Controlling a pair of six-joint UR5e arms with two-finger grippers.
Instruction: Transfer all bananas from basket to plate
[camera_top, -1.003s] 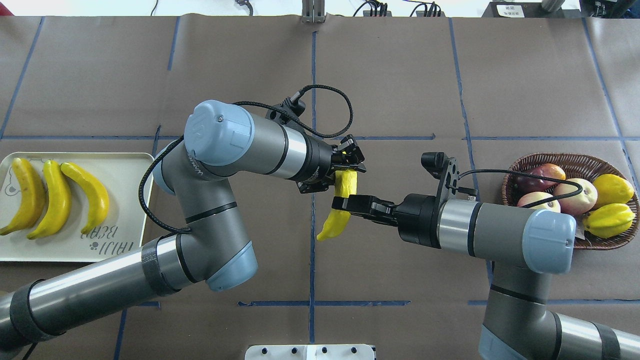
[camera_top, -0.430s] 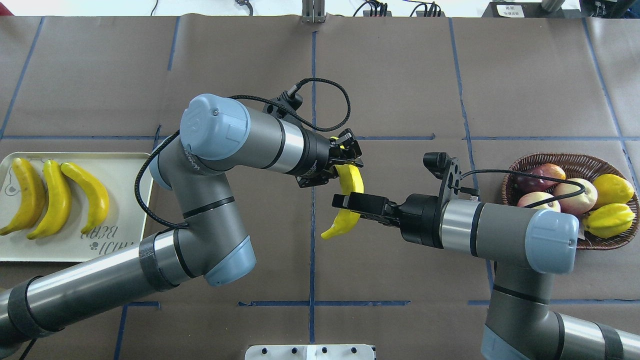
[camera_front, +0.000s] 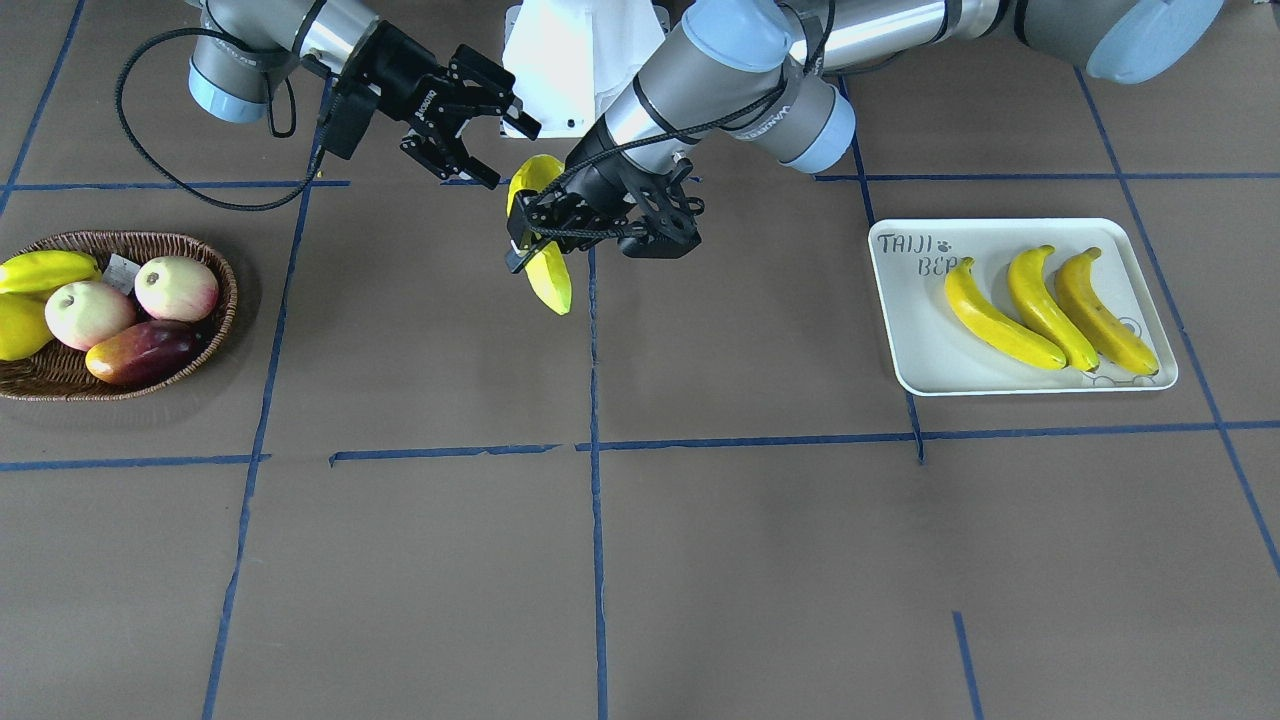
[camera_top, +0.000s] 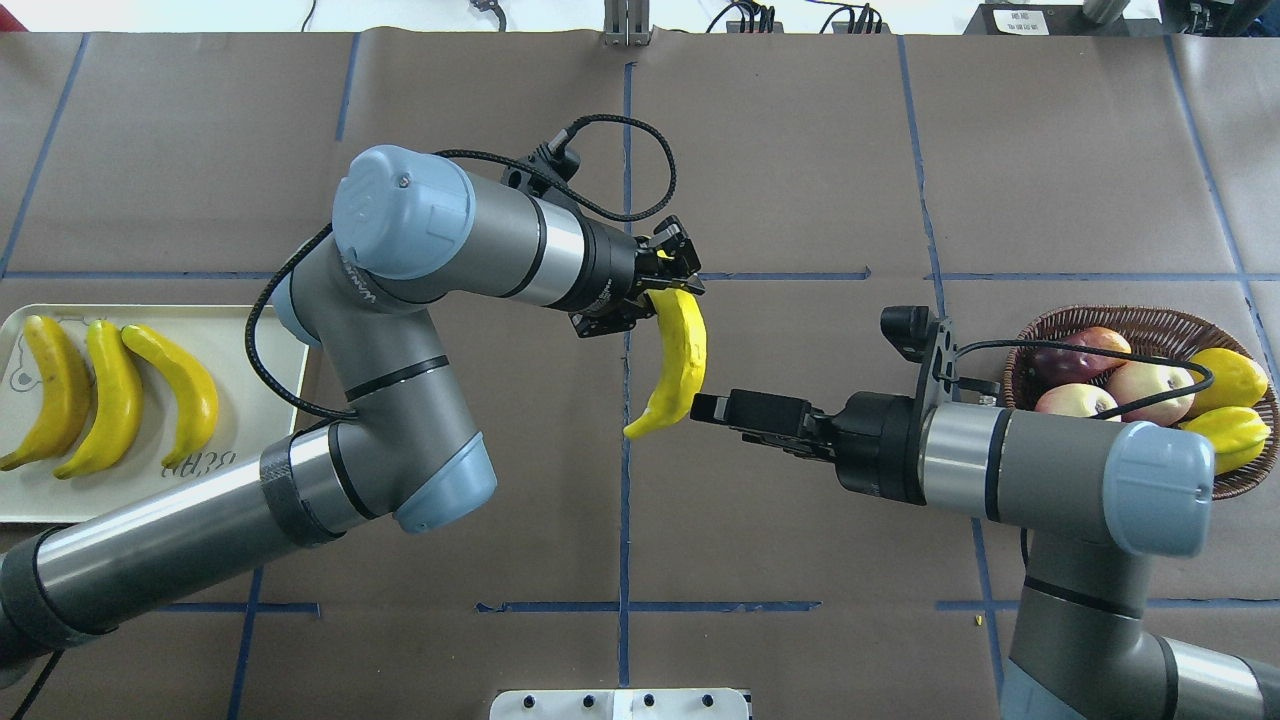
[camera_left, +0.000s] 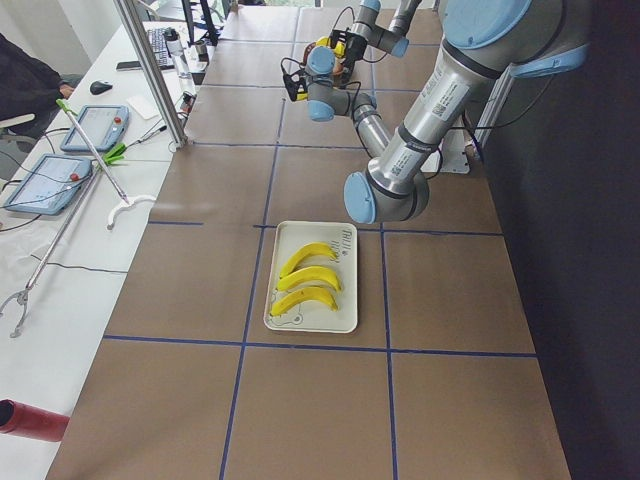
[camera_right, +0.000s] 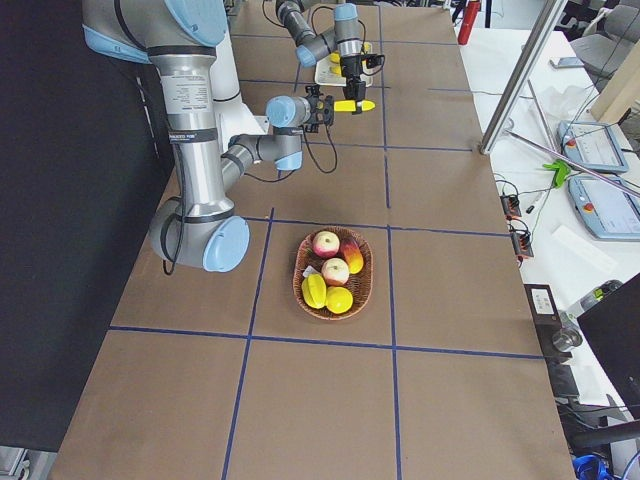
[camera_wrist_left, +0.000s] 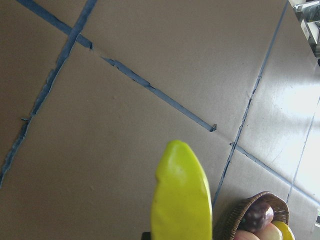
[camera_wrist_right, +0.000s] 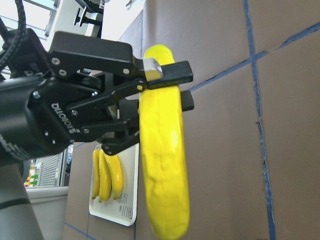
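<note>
My left gripper (camera_top: 668, 283) is shut on the top end of a yellow banana (camera_top: 680, 360), which hangs above the table's middle. It also shows in the front view (camera_front: 548, 275) and the right wrist view (camera_wrist_right: 162, 165). My right gripper (camera_top: 706, 408) is open and empty, just right of the banana's lower tip and not touching it. Three more bananas (camera_top: 115, 395) lie side by side on the white plate (camera_top: 255, 400) at the left. The wicker basket (camera_top: 1100, 318) at the right holds no banana that I can see.
The basket (camera_front: 218, 275) holds two apples (camera_front: 175, 287), a dark red mango (camera_front: 145, 352) and yellow fruits (camera_top: 1222, 378). The right forearm lies between the basket and the banana. The plate's right part (camera_front: 915, 340) is bare.
The right gripper has let go of the banana and drawn back to the right. The left gripper has carried the banana slightly left and away from the robot.
</note>
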